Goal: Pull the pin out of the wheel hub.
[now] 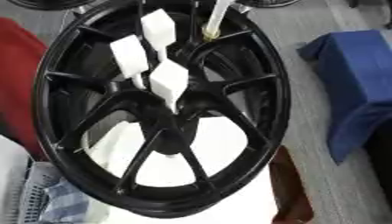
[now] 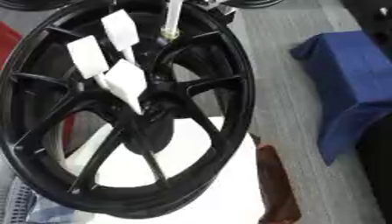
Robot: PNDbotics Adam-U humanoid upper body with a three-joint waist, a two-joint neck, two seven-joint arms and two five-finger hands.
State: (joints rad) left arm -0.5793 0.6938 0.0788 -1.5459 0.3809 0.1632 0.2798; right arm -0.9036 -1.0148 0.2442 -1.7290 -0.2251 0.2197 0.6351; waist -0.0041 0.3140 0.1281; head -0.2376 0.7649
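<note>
– Three white pins with blocky heads stand in the black wheel hub (image 1: 264, 78), yes?

– Yes, all stuck in near its centre. Going from the hub's left: the left pin (image 1: 130, 54), then the upper pin (image 1: 159, 26) nearer the hub's top rim, then the lower pin (image 1: 170, 79), closest to the centre. Their heads lie just beside one another.

– And the fingers relative to the pins?

– Neither robot hand shows in either view, so I cannot tell whether the fingers are spread, pressed together or pinching. Nothing holds a pin.

– What else is around the hub?

– Left of it, a red cloth (image 1: 15, 65); at its lower left, a pale basket (image 1: 27, 192) holding blue-checked fabric (image 1: 65, 205). Over the hub's top rim a white rod (image 1: 220, 15) comes down, its yellowish end touching a spoke. Under the hub lies a white surface (image 1: 222, 144). At its lower right is a brown object (image 2: 275, 183), and well right of it a blue cloth (image 1: 360, 74).

– Any difference between the views?

– The left eye view shows the basket and much more red cloth. The right eye view shows more of the brown object, plus a dark shape (image 2: 375, 17) above the blue cloth.
</note>
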